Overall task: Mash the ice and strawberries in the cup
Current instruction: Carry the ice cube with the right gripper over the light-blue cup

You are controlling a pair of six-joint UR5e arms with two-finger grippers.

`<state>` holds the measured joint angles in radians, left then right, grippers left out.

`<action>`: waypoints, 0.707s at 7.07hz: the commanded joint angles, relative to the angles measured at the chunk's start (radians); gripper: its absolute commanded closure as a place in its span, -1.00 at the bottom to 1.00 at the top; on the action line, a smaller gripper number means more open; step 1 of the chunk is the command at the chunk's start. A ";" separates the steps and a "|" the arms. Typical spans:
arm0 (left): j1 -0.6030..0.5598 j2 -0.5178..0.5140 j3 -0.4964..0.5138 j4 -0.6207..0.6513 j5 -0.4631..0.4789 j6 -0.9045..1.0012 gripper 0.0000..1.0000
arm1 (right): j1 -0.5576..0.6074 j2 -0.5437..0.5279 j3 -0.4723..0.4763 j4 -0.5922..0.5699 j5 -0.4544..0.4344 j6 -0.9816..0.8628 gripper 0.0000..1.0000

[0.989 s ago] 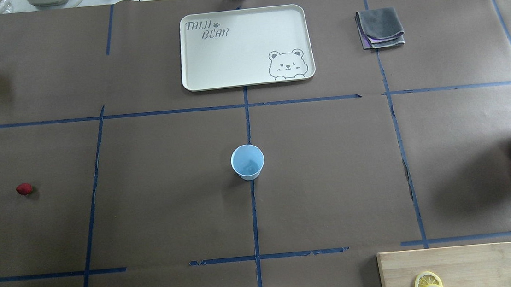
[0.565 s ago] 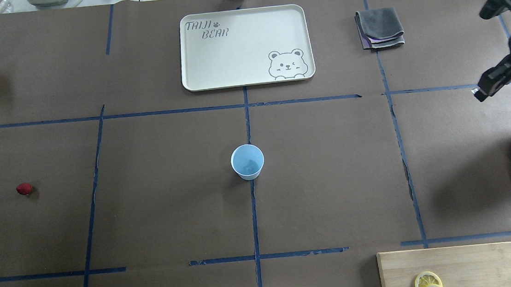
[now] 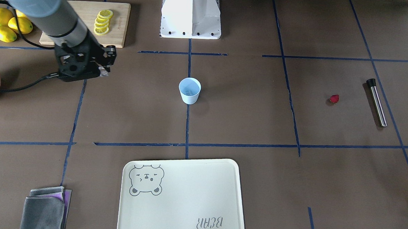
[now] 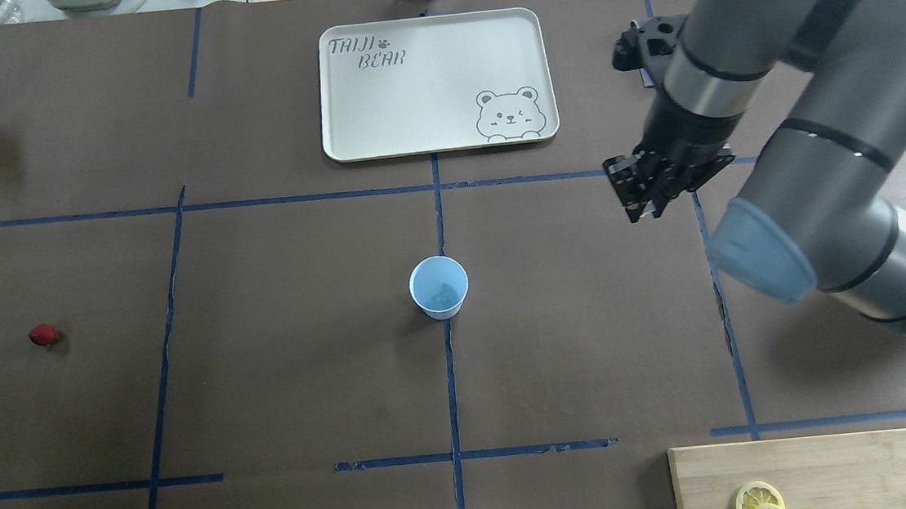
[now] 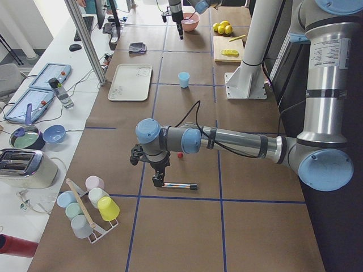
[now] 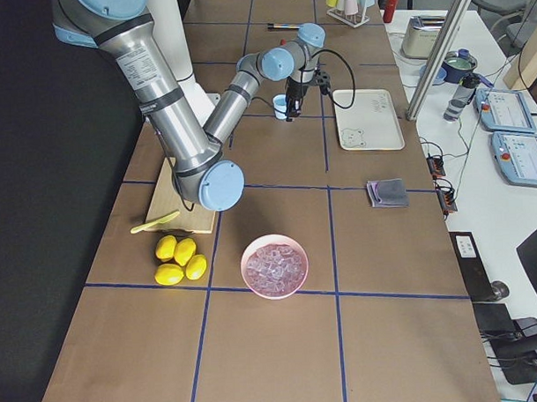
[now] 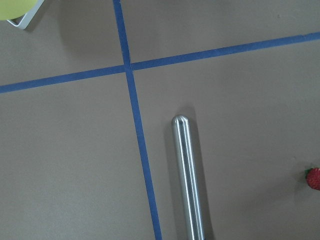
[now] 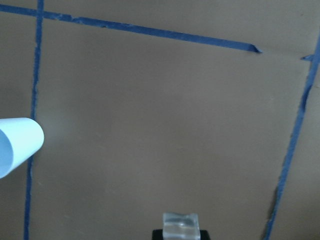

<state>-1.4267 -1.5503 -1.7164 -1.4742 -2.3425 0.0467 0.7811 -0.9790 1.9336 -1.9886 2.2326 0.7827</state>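
Right arm has swung in from the worktop's right edge since 0.6 s ago.

Overhead: right gripper (image 4: 647,206) hangs between cup (image 4: 439,287) and the far right corner. Cup stands at worktop centre, long axis vertical, mouth up; pale blue, plain, tapered. Strawberry (image 4: 43,335), small and red, lies near the left edge. Tray (image 4: 423,101) reads "TAIJI BEAR".

Exterior left: left gripper (image 5: 158,180), finger state cannot tell.

Right wrist: fingers narrow, pinching a clear ice lump (image 8: 180,224).

The right arm (image 4: 819,132) is stretching in from the right edge of the overhead view, its elbow bent and its wrist angling down toward centre-right. The right gripper (image 4: 646,206) is pinching the ice (image 8: 181,223) between its fingertips. In the left-end view the left arm (image 5: 238,139) is reaching low toward frame centre, with the left gripper (image 5: 157,180) pointing down. Its jaws are too small to judge.
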 commanded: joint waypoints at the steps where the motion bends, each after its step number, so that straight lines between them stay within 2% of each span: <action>1: 0.000 -0.004 0.000 0.000 0.006 -0.001 -1.00 | -0.162 0.155 -0.178 0.200 -0.137 0.305 0.95; 2: 0.002 -0.005 0.000 0.000 0.006 0.001 -1.00 | -0.211 0.225 -0.291 0.259 -0.199 0.334 0.95; 3: 0.000 -0.005 0.001 0.000 0.006 0.001 -1.00 | -0.250 0.271 -0.347 0.260 -0.224 0.336 0.95; 5: 0.000 -0.005 0.004 0.000 0.006 0.002 -1.00 | -0.289 0.286 -0.355 0.260 -0.251 0.339 0.94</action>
<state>-1.4258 -1.5554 -1.7131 -1.4741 -2.3363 0.0485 0.5179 -0.7056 1.5932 -1.7327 1.9990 1.1171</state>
